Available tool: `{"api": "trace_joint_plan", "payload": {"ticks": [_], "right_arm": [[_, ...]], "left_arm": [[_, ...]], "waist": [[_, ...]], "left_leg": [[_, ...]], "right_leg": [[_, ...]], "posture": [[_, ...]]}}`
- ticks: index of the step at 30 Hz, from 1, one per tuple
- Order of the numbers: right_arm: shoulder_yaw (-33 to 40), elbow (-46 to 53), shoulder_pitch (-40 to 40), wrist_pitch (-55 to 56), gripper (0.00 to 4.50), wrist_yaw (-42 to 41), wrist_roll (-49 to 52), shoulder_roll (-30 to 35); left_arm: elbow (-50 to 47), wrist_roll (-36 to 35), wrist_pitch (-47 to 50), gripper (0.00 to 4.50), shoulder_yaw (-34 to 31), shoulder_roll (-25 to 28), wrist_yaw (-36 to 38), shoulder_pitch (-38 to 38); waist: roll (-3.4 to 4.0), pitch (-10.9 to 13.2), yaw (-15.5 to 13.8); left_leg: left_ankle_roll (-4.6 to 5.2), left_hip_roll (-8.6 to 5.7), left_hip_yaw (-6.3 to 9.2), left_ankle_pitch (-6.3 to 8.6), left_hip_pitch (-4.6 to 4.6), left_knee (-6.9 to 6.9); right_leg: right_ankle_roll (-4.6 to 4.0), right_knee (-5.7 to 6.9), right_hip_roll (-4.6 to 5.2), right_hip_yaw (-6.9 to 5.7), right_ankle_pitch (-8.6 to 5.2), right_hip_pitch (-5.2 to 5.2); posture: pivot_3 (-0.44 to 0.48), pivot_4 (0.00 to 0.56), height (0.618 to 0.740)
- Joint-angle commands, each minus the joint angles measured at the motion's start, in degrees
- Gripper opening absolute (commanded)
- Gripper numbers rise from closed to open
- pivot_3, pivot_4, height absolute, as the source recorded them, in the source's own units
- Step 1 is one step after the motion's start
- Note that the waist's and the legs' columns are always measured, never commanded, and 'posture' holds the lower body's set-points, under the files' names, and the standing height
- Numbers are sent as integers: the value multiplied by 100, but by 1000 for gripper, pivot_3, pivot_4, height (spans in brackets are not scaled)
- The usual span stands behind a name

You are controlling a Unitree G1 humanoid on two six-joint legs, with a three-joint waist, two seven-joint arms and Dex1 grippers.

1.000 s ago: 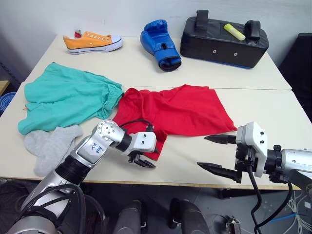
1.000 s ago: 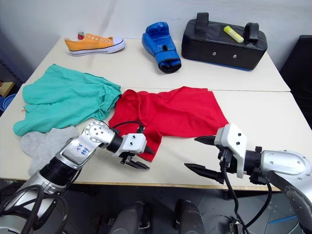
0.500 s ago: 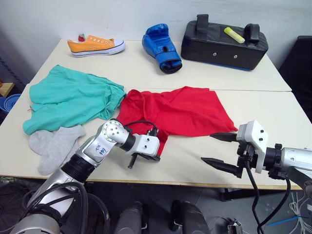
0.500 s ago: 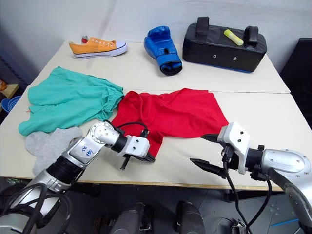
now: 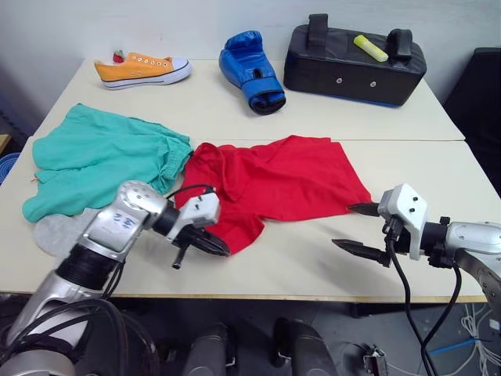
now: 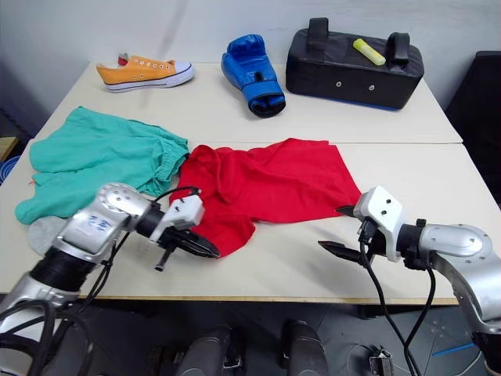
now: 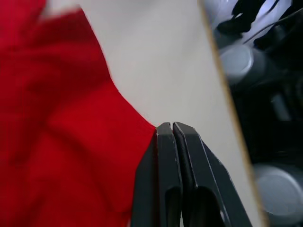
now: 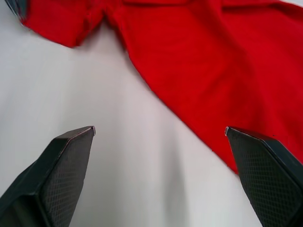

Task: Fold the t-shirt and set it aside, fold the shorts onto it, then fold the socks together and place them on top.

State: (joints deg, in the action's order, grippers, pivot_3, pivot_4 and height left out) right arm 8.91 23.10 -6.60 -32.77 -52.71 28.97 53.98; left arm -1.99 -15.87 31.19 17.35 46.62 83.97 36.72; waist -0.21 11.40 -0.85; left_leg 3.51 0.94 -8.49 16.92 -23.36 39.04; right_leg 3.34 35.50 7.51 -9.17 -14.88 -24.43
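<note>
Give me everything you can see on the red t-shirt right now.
The t-shirt is bright red soft cloth, spread out rumpled and unfolded on the near table. Its edge toward the robot's left lies against the teal shorts. The left pincer is shut at its near corner; whether it holds cloth is unclear. The right pincer is open just off its right corner, not touching.

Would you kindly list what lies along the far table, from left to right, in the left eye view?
Orange sneaker → blue boxing glove → black pad with a yellow marker on top.
</note>
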Motion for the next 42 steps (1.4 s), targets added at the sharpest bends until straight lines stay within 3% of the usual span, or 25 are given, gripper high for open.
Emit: {"api": "trace_joint_plan", "payload": {"ticks": [1,11,17,20,32,38,40,42], "right_arm": [[-71,-74,-79,254,4500,-70,-219,16],[-1268,-2168,-1299,1216,4500,458,-2525,231],[-1768,-3036,-1929,1483,4500,322,-3133,128],[-1882,-3281,-2091,1715,3929,316,-3294,75],[-1621,-3218,-1699,2484,22,152,-3298,131],[-302,-1790,-454,1945,22,-1140,-1954,962],[294,-1251,230,1711,22,-1694,-1483,1236],[1209,-577,1281,1355,22,-2417,-1118,1392]], "left_arm": [[-66,-86,-218,24,-172,207,186,-222],[18,-306,-101,24,-469,439,319,-310],[38,-349,-59,24,-658,644,280,-326],[74,-341,-90,0,-741,671,240,-346],[-20,-496,81,0,-902,738,225,-436],[558,-765,483,0,-1142,1219,653,-175],[490,-993,637,0,-1104,1510,809,-241],[89,-1566,748,0,-877,2122,853,-571]], "waist": [[0,0,-14],[-3,7,-10],[-4,7,93],[-4,7,89],[-4,7,95],[3,13,27],[4,13,35],[2,14,31]], "left_leg": [[1,-2,-3,0,2,0],[-2,-4,-4,7,0,-2],[-7,-3,-10,-4,2,-1],[-7,-4,-8,-4,6,0],[-9,-4,-9,-3,6,1],[-10,-2,-5,-3,3,-1],[-9,-2,-6,-2,2,-2],[-4,-2,-7,1,2,-3]], "right_leg": [[1,0,1,2,-1,1],[-3,3,11,7,-2,-10],[-3,13,3,7,-8,-8],[0,13,8,8,-6,-3],[0,17,7,10,-6,-4],[1,16,2,8,-13,-8],[1,14,1,7,-13,-8],[2,12,4,9,-13,-7]], "posture": [[0,150,740],[0,150,740],[0,150,740],[0,150,740],[0,150,740],[0,150,740],[0,150,740],[0,150,740]]}}
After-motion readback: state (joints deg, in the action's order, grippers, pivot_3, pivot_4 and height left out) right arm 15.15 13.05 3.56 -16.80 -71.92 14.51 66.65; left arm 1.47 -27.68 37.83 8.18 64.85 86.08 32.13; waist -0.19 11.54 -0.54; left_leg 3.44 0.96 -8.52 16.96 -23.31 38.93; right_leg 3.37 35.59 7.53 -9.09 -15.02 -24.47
